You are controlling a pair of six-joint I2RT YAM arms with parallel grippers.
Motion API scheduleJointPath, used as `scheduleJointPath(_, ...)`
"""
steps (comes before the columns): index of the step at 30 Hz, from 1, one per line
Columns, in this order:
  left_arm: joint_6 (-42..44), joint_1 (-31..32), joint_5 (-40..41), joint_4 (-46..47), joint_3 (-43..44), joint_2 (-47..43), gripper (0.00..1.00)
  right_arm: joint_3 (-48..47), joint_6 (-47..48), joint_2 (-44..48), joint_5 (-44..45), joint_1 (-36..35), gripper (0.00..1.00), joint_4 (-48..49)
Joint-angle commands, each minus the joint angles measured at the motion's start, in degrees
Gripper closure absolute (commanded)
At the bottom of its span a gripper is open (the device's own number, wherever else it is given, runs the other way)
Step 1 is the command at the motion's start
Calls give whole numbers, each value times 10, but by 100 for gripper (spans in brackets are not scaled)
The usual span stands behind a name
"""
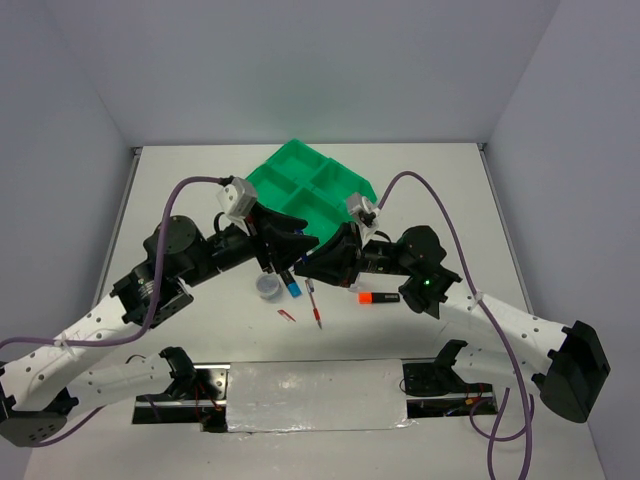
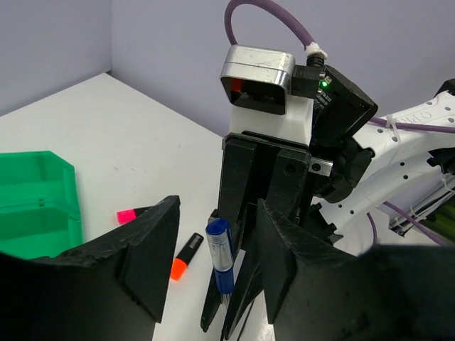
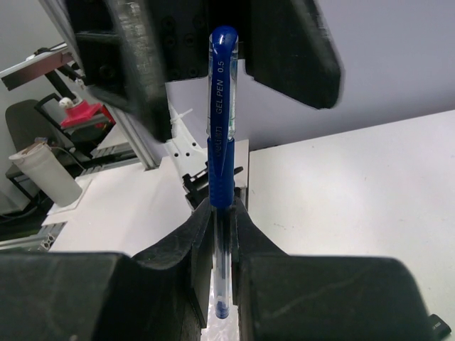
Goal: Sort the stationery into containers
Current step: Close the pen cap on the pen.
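Where the green tray [image 1: 345, 185] lies at the far middle of the table [image 1: 180, 190], turned corner-on to the arms, its four compartments show only bare green floor wherever they can be seen. The nearest compartment is partly hidden behind the two grippers.

Both arms reach inward from the near edge with elbows raised. They meet just in front of the tray's near corner, wrists facing each other. The right gripper [image 3: 224, 213] is closed tight on the blue pen [image 3: 222, 142], pinching its clear barrel. The pen sticks out past the fingertips, cap end away from the wrist. The left gripper [image 2: 217, 213] stands parted, with its fingers [image 2: 153, 256] to either side of the pen's cap end. Its own camera shows space between each finger and the pen, and it has hold of nothing. From the right wrist, one left finger looks close to the cap, but I cannot tell whether they touch.

On the table in front of the grippers lie a round tin [image 1: 268, 288], a red pen [image 1: 316, 305] and a short red piece [image 1: 287, 316], all near one another. An orange-capped highlighter [image 1: 378, 297] lies just beside the right arm. The left wrist view shows a pink-capped highlighter [image 2: 126, 215] near it, mostly hidden by the left finger.
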State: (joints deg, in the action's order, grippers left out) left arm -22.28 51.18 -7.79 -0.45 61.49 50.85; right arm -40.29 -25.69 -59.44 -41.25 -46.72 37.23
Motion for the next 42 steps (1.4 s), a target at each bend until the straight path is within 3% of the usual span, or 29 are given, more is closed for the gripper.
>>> scheduleJointPath(1, 16, -3, -6, 24, 1, -8, 42, -20, 4, -2, -8, 1, 100, 14)
scheduleJointPath(8, 14, -4, -19, 26, -6, -4, 51, -19, 6, 4, -5, 3, 100, 11)
scheduleJointPath(11, 14, -4, -20, 26, -7, -4, 69, -17, 2, 6, -4, 3, 100, 15)
scheduleJointPath(12, 14, -4, -19, 23, -7, -5, 79, -16, -2, 6, -4, 4, 100, 17)
scheduleJointPath(17, 14, -4, -23, 26, -15, -8, 100, -16, -39, 10, -8, 11, 100, 49)
scheduleJointPath(24, 1, -4, -35, 38, -33, -1, 100, -26, -105, 25, 27, 20, 100, 107)
scheduleJointPath(30, -36, -4, -26, 63, -56, 3, 100, -44, -94, 30, 56, 22, 100, 136)
scheduleJointPath(35, -82, -5, -13, 84, -80, -1, 100, -91, -82, -9, 15, 29, 100, 174)
scheduleJointPath(42, -94, -6, -15, 46, -81, 11, 100, -166, -65, -31, -16, 51, 100, 133)
